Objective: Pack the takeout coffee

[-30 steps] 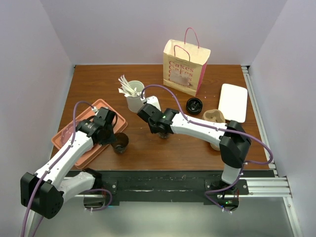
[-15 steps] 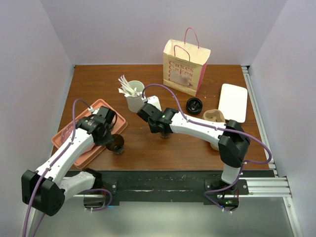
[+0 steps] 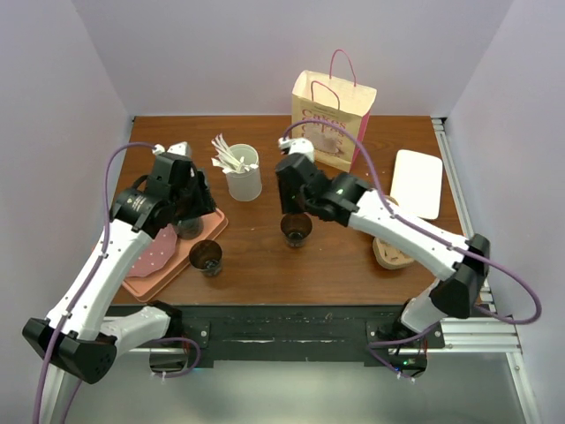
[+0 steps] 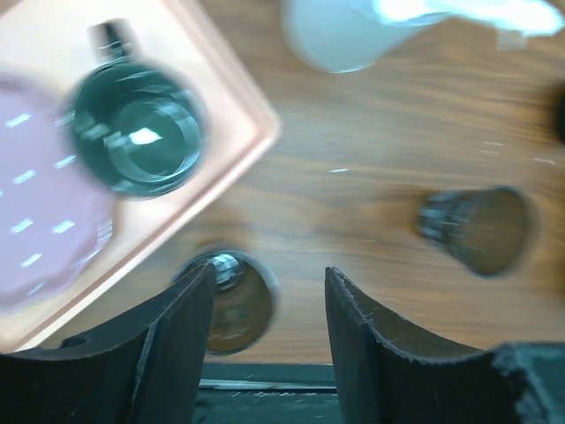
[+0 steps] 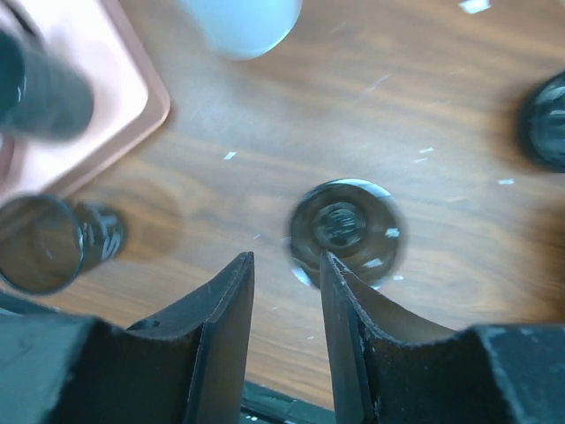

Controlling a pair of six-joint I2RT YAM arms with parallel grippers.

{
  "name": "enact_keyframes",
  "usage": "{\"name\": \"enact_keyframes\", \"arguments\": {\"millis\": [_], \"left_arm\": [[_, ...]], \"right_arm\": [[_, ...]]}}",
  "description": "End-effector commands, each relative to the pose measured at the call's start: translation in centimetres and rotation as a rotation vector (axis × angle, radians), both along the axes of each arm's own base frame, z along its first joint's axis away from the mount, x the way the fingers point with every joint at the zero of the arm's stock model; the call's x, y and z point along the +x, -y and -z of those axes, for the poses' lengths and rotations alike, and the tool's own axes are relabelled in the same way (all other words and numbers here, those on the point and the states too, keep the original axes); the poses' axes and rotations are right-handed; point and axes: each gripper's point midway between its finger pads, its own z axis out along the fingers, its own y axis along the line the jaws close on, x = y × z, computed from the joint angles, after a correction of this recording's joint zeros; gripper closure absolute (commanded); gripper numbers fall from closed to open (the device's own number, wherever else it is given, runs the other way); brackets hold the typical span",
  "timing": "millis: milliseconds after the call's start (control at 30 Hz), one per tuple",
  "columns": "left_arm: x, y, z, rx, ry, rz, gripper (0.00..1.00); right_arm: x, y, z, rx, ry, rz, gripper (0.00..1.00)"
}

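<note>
Both open, empty: left claw (image 4: 269, 276) over a small dark brown paper cup (image 4: 238, 309) at lower frame; right claw (image 5: 284, 258) over a second dark cup (image 5: 346, 230).

Both arms (image 3: 93, 287) are white with black joints, black jaws, purple cables (image 3: 109, 177).

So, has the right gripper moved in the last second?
Yes. In the top view the right gripper has drawn back from the cup toward the bag, and the cup stands free.

One dark cup (image 3: 206, 256) stands just beside the pink tray (image 3: 137, 284), a second dark cup (image 3: 297, 228) at mid-table.
</note>
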Motion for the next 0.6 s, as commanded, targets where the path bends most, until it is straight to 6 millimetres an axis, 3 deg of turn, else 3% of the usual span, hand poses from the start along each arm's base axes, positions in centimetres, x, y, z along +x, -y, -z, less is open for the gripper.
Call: {"name": "enact_keyframes", "arguments": {"millis": [0,33,100,167,233,267,333,467,567], "left_arm": [[1.1,5.3,-3.1,-0.159,0.146,0.219,0.4],[1.1,6.7,-3.0,-0.18,0.152,0.269,0.3],[0.0,10.0,-2.2,-0.169,0.133,0.377,0.28],[-0.9,12.4,-2.2,-0.166,0.142,0.446,0.27],[-1.0,13.8,-2.6,-0.195,0.163,0.483,0.25],[-1.1,14.2,-2.8,-0.203,0.171,0.492,0.25],[-1.2,14.8,-3.2,-0.223,0.172,0.514,0.13],[-0.9,15.4,-3.5,-0.228,0.15,0.517,0.1],[-0.8,15.0,-3.5,-0.218,0.126,0.481,0.07]], "right_arm": [[2.4,6.8,-1.9,-0.053,0.026,0.132,0.59],[2.9,8.0,-1.7,-0.063,0.023,0.157,0.59],[4.4,11.1,-1.1,-0.098,0.025,0.232,0.57],[5.4,12.9,-0.8,-0.111,0.024,0.278,0.55],[7.0,15.1,0.3,-0.152,0.022,0.324,0.52],[7.5,16.0,0.7,-0.173,0.025,0.347,0.52],[9.1,17.9,2.1,-0.204,0.011,0.387,0.51],[12.0,21.4,5.1,-0.214,-0.035,0.452,0.51],[14.5,22.9,6.8,-0.184,-0.063,0.471,0.57]]}}
